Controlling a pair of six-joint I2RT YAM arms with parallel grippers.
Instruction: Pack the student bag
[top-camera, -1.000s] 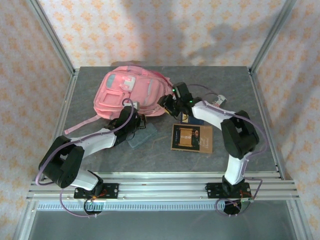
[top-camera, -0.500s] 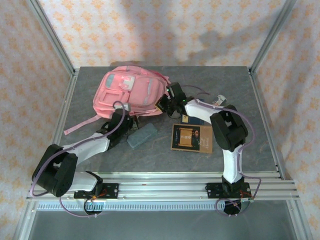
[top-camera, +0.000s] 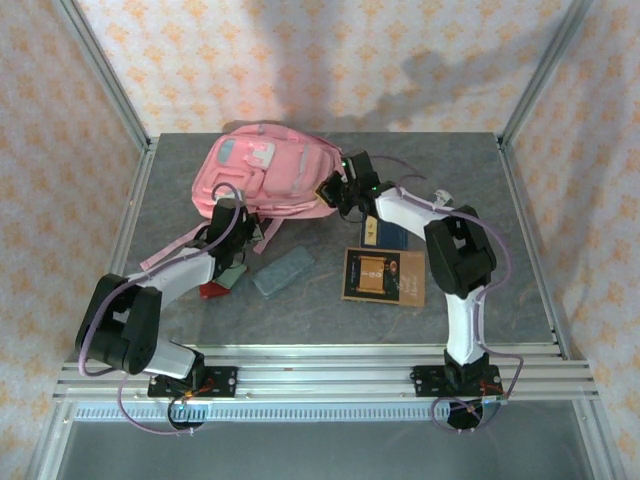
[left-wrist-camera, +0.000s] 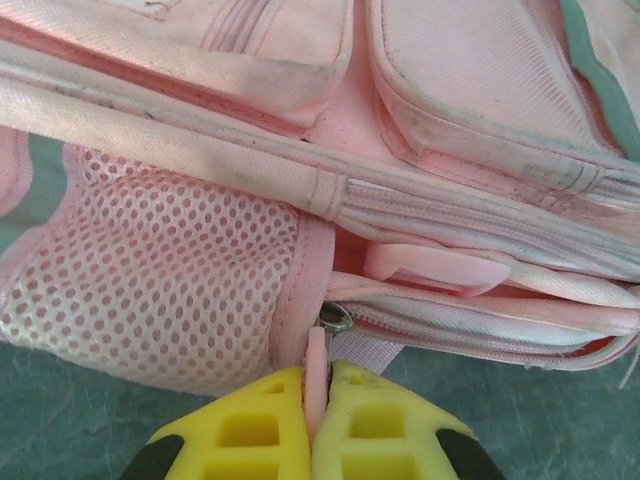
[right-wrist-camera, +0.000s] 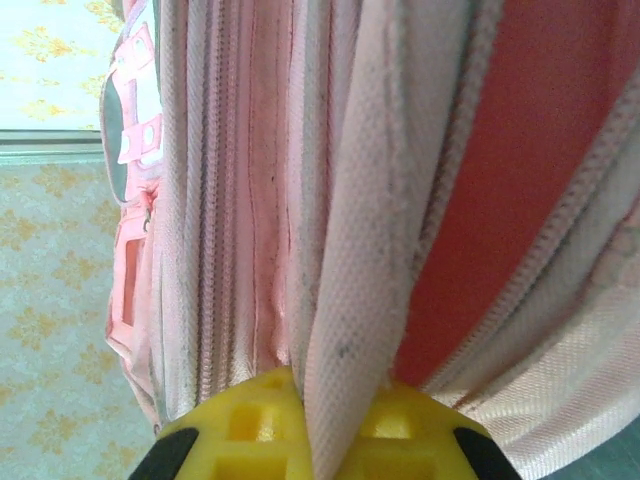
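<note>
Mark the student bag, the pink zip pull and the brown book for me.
student bag (top-camera: 280, 180), top external view, on its pink front panel.
pink zip pull (left-wrist-camera: 315, 365), left wrist view, on the middle of the tab.
brown book (top-camera: 383, 277), top external view, middle of its cover.

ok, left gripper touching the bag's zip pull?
Touching. Left wrist view: the left gripper is shut on the pink zip pull of the bag.

The grey, stone-patterned bench (top-camera: 480, 170) carried the pink student bag (top-camera: 262, 175) toward its far left. Nearer lay a grey-teal pencil case (top-camera: 283, 271), with a brown book (top-camera: 384, 276) to its right and a dark blue book (top-camera: 390, 236) just behind that. A small red object (top-camera: 212, 291) lay left of the case.
</note>
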